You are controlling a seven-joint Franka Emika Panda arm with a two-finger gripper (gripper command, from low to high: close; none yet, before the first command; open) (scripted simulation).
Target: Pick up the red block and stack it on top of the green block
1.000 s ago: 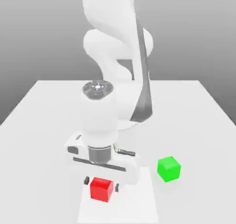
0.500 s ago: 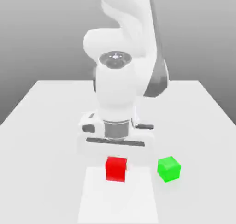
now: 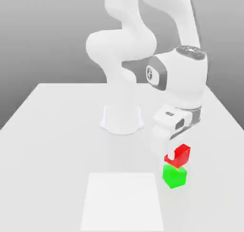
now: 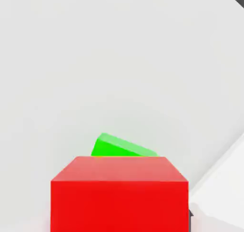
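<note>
My gripper (image 3: 177,156) is shut on the red block (image 3: 181,154), a small bright red cube held tilted in the air at the exterior view's right. Directly beneath it sits the green block (image 3: 174,175), a cube of the same size resting on the white table (image 3: 52,131). The gap between the two cubes is very small, and I cannot tell whether they touch. In the hand view the red block (image 4: 119,197) is close up, and a slice of the green block (image 4: 122,147) shows past its upper edge.
The arm's white base (image 3: 122,119) stands at the middle of the table. A brighter white square patch (image 3: 123,202) lies near the table's front edge, to the exterior view's left of the green block. The table reaches far behind the cubes on the exterior view's right.
The gripper closed on the red block over the white patch, lifted it, and carried it toward the exterior view's right until it hung over the green block. The green block has not moved.
</note>
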